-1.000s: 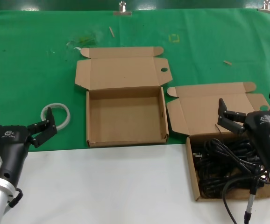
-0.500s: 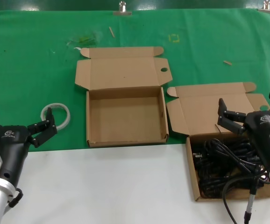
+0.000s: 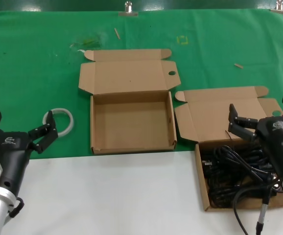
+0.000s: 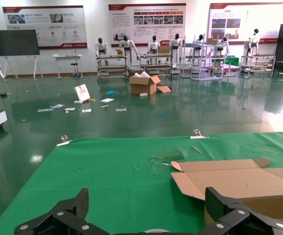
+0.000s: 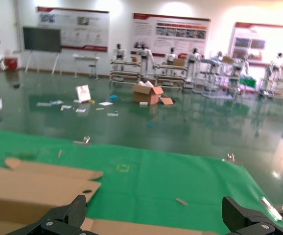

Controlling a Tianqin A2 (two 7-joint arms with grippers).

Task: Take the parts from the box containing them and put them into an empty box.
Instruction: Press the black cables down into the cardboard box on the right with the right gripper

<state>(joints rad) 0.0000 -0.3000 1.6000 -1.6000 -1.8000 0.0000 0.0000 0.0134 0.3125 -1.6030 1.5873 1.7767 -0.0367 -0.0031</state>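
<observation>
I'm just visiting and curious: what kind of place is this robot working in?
Probably a robotics lab or demo hall. Beyond the green-covered table stretches a glossy green floor, a row of humanoid robots stands at workstations, and large information posters hang on the far wall.

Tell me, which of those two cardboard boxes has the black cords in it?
The box on the robot's right, under the right gripper, holds the black cords. The other box, in the middle, shows only bare cardboard.

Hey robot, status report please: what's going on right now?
Both hands open: left hand beside white ring, right hand over cords. Empty box waiting.
</observation>
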